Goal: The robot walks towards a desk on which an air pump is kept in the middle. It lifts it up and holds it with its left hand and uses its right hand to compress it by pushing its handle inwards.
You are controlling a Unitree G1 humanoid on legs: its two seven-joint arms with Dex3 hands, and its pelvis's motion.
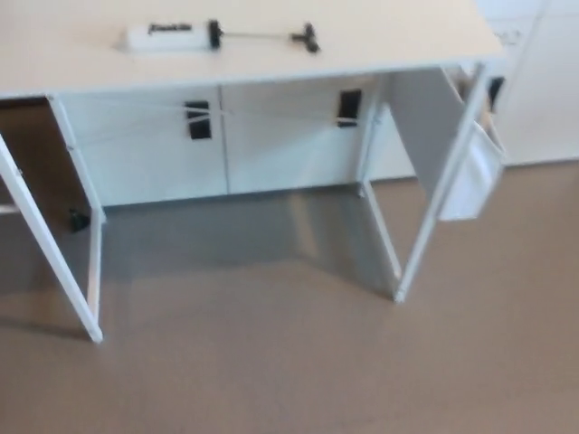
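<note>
Head view looks down across the room at a white-framed bench (271,68) with a pale top, seen from a little way off. On that top, near the front edge and left of the middle, lies the air pump (217,36) on its side. Its white barrel (167,36) carries dark lettering too blurred to read, and a black collar closes the barrel's right end. From the collar a thin rod runs to the right and ends in a black T-shaped handle (306,38), drawn well out from the barrel. Nothing touches the pump.

Neither robot hand shows anywhere in the view, left or right, so their state cannot be told.

Below the top stand slim white legs, one pair at the left and one at the right, splayed slightly outward. A white pouch (475,172) hangs at the right end of the frame. Behind the bench runs a low white cabinet (226,145) with two dark handles (197,119) on its doors. Brown carpet (289,362) covers the floor in the foreground, with a grey shadow under the bench.
</note>
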